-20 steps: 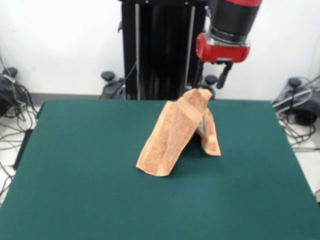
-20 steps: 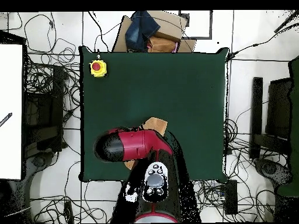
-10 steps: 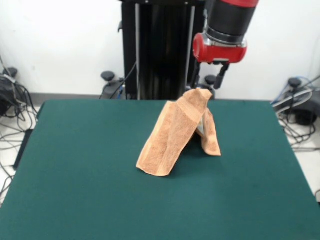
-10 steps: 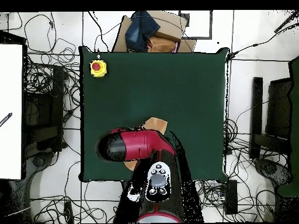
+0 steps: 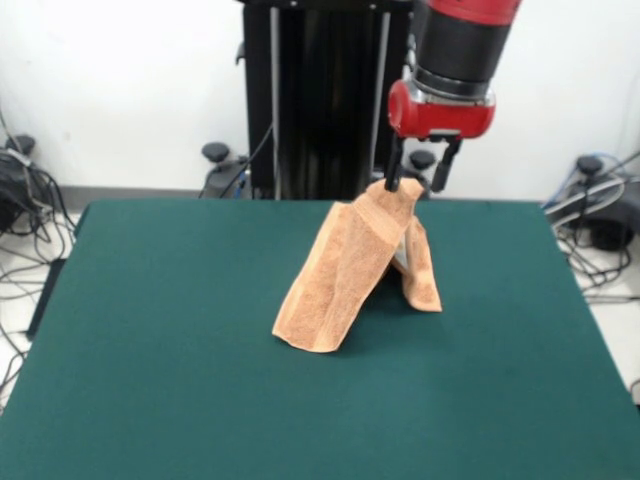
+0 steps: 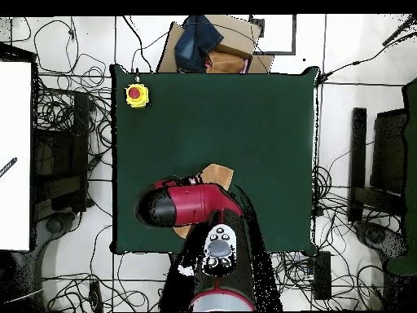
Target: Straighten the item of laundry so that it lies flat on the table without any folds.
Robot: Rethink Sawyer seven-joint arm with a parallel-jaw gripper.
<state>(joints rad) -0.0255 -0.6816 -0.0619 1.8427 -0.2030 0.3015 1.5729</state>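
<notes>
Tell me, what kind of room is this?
Probably a robotics lab: a red and black robot arm stands over a dark green cloth-topped table, a yellow box with a red button sits on it, and cables cover the floor.

The dark green table (image 5: pixel 150 330) carries a tented orange towel (image 5: pixel 345 275) and, apparently, a yellow-cased red button (image 6: pixel 136 94) at one corner.

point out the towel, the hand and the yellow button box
towel (image 5: pixel 340 275), front view, on its sloping front face
hand (image 5: pixel 421 172), front view, midway between the two black fingertips
yellow button box (image 6: pixel 136 94), overhead view, on its red button
</notes>
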